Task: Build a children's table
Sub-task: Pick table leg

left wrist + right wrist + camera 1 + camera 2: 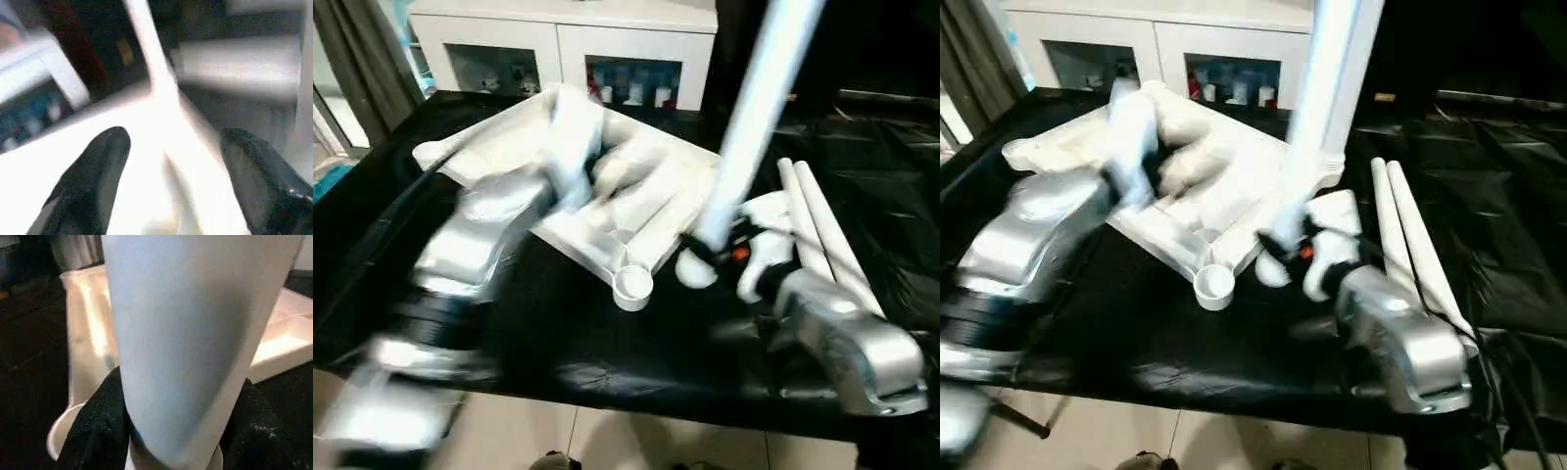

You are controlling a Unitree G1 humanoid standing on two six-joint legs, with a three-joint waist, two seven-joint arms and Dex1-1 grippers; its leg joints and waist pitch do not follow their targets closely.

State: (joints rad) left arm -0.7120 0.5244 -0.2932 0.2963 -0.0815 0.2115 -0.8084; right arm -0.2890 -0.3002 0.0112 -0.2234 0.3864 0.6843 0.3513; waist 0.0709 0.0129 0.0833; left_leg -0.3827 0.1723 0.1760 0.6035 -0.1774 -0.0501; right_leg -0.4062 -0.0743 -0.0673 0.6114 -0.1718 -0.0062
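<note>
Tabletop [607,186] lies underside up on the black-covered work surface [862,186], centre-left of the head view, one round corner socket [632,283] pointing toward the lower middle. Right gripper [710,257], centre-right of frame, is clamped on the lower end of a white leg [754,108]; the leg rises steeply to the top edge, its foot just beside the socket. In the right wrist view both black fingers [93,431] press against that leg. Two more legs [818,230] lie side by side at right, beside the right forearm. Left gripper [171,171] hovers over the tabletop, fingers spread apart with nothing between them, though blur makes this less certain. White cabinet [568,44] at upper centre.
</note>
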